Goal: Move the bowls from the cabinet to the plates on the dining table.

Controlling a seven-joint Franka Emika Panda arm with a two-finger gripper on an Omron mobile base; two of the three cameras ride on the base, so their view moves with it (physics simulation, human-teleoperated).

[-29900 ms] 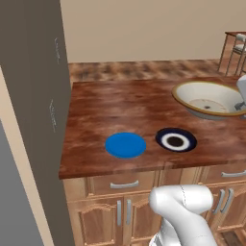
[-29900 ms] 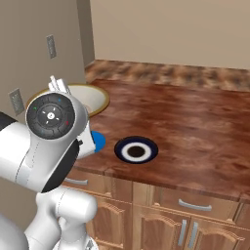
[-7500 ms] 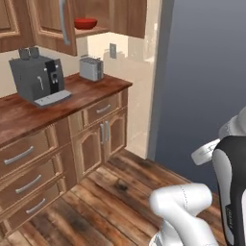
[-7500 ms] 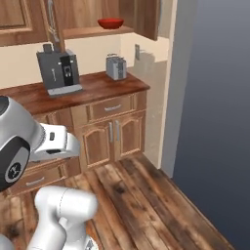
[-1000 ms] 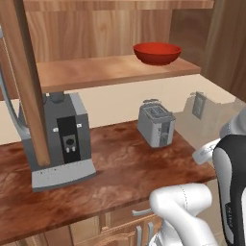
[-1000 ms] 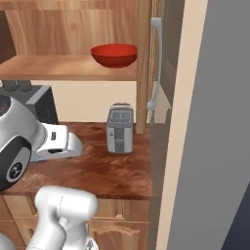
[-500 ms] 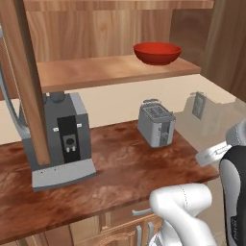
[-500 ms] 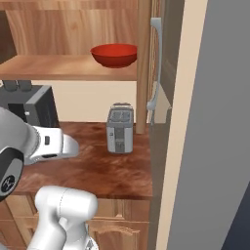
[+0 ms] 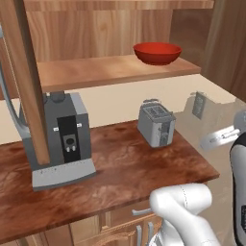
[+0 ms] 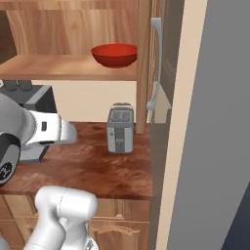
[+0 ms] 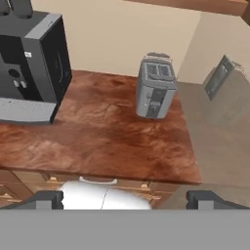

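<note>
On the cabinet [image 9: 29, 96] shelf [image 9: 110, 69] sat 1 red bowl [image 9: 157, 52], near the shelf's right end, above the counter [image 9: 120, 168]. Below it stood a toaster [image 9: 155, 123] and, to its left, a coffee machine [image 9: 60, 137]. Low in the hand view, the gripper [image 11: 125, 199] was spread wide and held nothing.

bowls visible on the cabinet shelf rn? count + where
1. A red bowl sits on the wooden shelf toward its right end, above the toaster. The shelf's left part is cut off by the door, so another could be hidden.
</note>
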